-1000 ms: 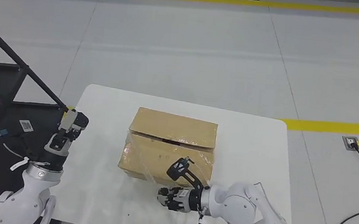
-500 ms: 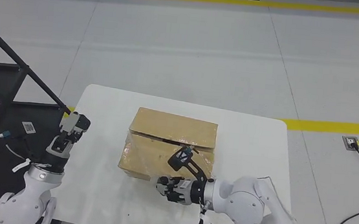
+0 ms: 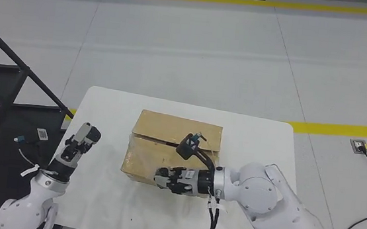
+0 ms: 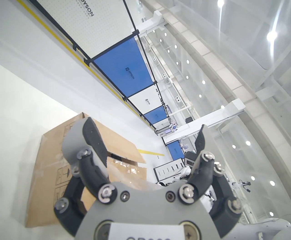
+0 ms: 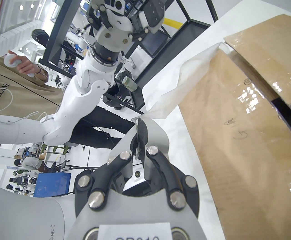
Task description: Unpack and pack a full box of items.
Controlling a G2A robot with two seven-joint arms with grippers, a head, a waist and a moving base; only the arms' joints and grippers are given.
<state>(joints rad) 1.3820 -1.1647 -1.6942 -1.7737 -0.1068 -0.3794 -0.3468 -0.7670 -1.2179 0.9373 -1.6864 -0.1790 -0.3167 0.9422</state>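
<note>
The right claw (image 5: pixel 139 134), pinching a strip of clear tape (image 5: pixel 191 75), has risen with the cardboard box (image 3: pixel 175 130) just beside it, so the strip now stretches from the claw to the box corner. The left claw (image 4: pixel 146 136), spread and empty, has come nearer the box; I think the flaps can soon open.
</note>
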